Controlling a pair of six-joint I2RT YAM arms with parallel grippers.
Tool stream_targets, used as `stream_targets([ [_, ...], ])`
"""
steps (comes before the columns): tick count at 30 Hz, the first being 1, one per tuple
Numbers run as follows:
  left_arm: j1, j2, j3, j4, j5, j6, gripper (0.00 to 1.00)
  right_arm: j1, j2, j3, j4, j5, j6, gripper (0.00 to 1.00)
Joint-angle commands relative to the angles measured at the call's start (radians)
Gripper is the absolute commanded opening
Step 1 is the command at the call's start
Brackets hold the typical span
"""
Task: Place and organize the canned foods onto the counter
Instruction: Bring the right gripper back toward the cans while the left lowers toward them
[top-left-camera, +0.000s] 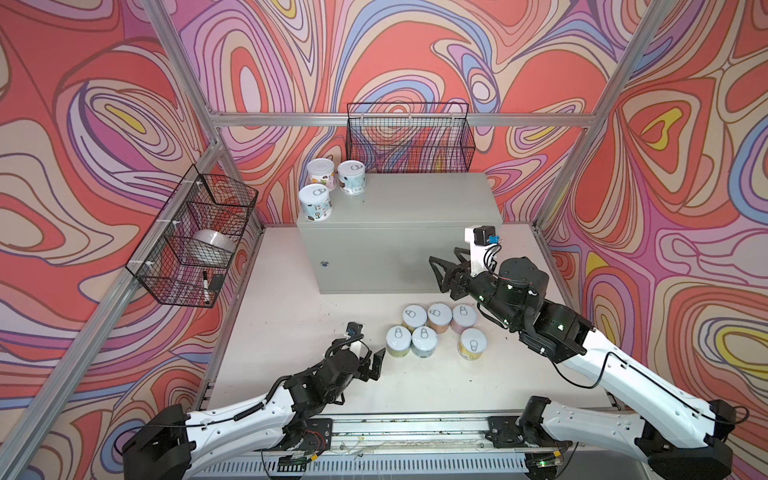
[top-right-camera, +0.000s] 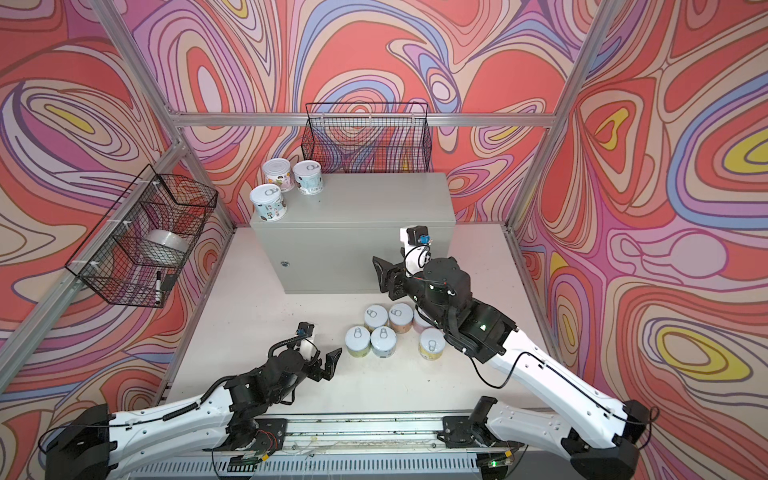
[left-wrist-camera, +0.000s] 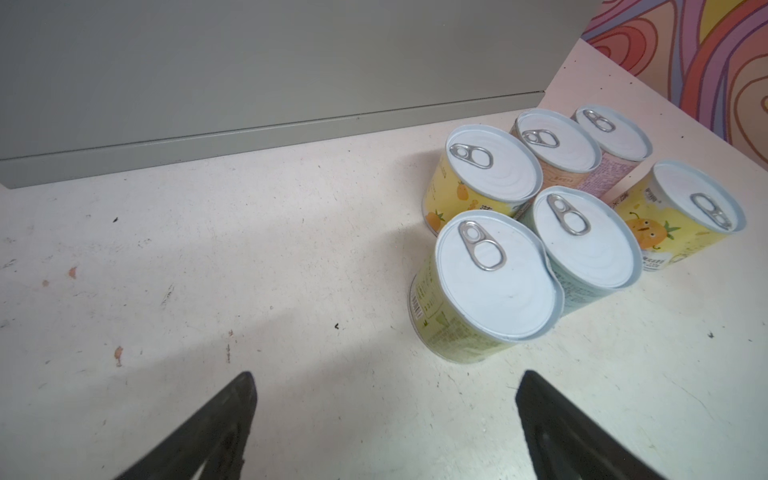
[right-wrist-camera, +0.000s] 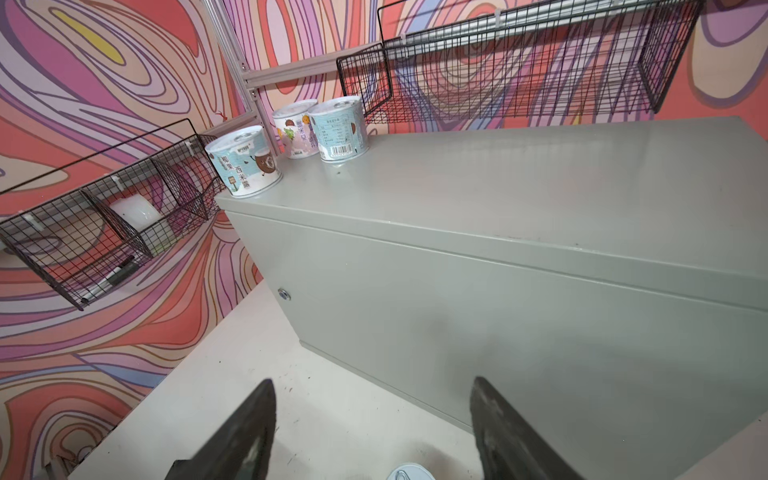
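Three canned foods stand upright at the left end of the counter, a light-grey metal cabinet; they also show in the right wrist view, canned foods on the counter. Several more cans cluster on the table before the counter's right half. My left gripper is low, just left of that cluster, open and empty; the green-labelled can lies ahead of the left gripper. My right gripper hangs open and empty above the cluster, facing the counter's front; one lid shows below the right gripper.
A black wire basket on the left wall holds a white roll and a marker. Another wire basket hangs on the back wall just above the counter's rear edge. Patterned walls and aluminium posts enclose the table on three sides.
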Motion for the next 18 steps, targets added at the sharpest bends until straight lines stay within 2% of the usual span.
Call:
stream_targets([
  [1,-0.004,0.017,0.0,0.082,-0.019,0.015,1.0,0.005,-0.009,-0.029,-0.052,0.013,0.024,0.76],
  [10,-0.004,0.02,0.008,0.096,0.013,0.029,1.0,0.065,-0.095,-0.212,-0.135,-0.007,0.138,0.77],
  [15,-0.005,0.053,0.014,0.115,0.019,0.037,1.0,0.171,-0.142,-0.323,-0.263,0.207,0.27,0.82],
  [18,-0.004,0.089,0.032,0.133,0.021,0.048,1.0,0.18,-0.229,-0.426,-0.354,0.309,0.412,0.88],
])
